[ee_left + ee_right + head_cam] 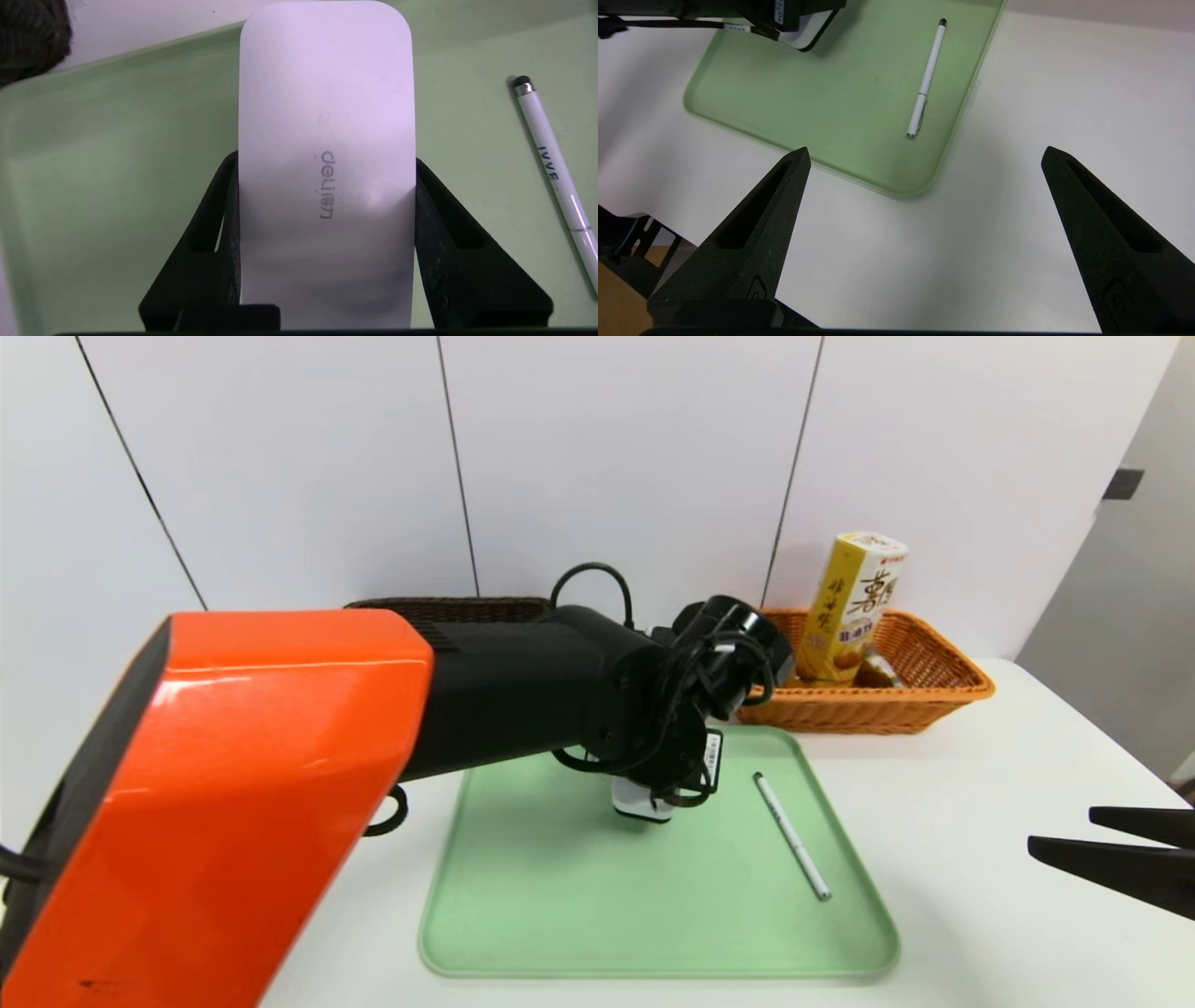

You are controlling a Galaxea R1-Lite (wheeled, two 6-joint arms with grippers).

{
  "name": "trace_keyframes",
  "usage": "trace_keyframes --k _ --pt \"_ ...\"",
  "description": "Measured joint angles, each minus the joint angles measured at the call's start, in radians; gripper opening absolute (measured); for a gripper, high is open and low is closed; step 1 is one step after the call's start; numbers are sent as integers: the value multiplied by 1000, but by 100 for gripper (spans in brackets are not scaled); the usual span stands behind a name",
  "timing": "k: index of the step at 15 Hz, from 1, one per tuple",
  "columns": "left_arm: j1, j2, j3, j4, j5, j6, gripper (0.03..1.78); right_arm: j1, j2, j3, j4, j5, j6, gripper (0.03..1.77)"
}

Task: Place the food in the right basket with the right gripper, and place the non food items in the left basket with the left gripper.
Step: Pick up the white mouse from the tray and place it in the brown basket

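- Your left gripper (pixel 327 242) has its jaws pinched on the flat white rounded-rectangle mouse-like device (pixel 326 140) with grey "deli" lettering, one finger pressed on each long side, above the pale green plastic tray (pixel 560 915).
- In the head view the arm hides most of the grip; only the device's white end shows under the wrist, seemingly clear of the tray floor.
- The dark brown wicker basket (pixel 448 607), its target, sits behind the left arm, mostly hidden.
- A slim white stylus pen with dark tip (pixel 792 835) lies on the tray's right part, well apart from the device; also non-food, not yet sorted.
- The orange wicker basket (pixel 934 695) already holds a tall yellow snack box (pixel 851 607), upright.
- Your right gripper (pixel 924 233) hangs over the white table (pixel 980 821), jaws spread wide, empty.
- Risk: smooth casing, held by narrow side contact only; likely to slip or pivot downward if you swing fast.
- Risk: the arm blocks the head view of the dark basket, so you could clip its rim or drop short.
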Motion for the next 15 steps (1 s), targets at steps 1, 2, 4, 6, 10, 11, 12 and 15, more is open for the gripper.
trace_keyframes --k 1,2,4,6,10,11,12,15 --pt "-1 -31 0 17 0 18 101 0 0 -2 0 0 0 171" --pt "-2 -65 0 32 0 47 101 0 -1 -2 0 0 0 171" --pt "10 -133 0 35 -1 138 101 0 -7 -5 -1 0 0 171" --pt "63 -192 0 30 -4 275 101 0 -11 -5 0 -1 0 171" --pt "219 -253 0 27 -62 571 101 0 -25 -6 0 -2 0 171" --pt "271 -265 0 25 -122 650 101 0 -27 -6 0 -1 0 171" --pt "322 -274 0 23 -187 720 101 0 -29 -5 0 -1 1 171" --pt "478 -275 0 7 -387 931 101 0 -35 0 0 1 -2 171"
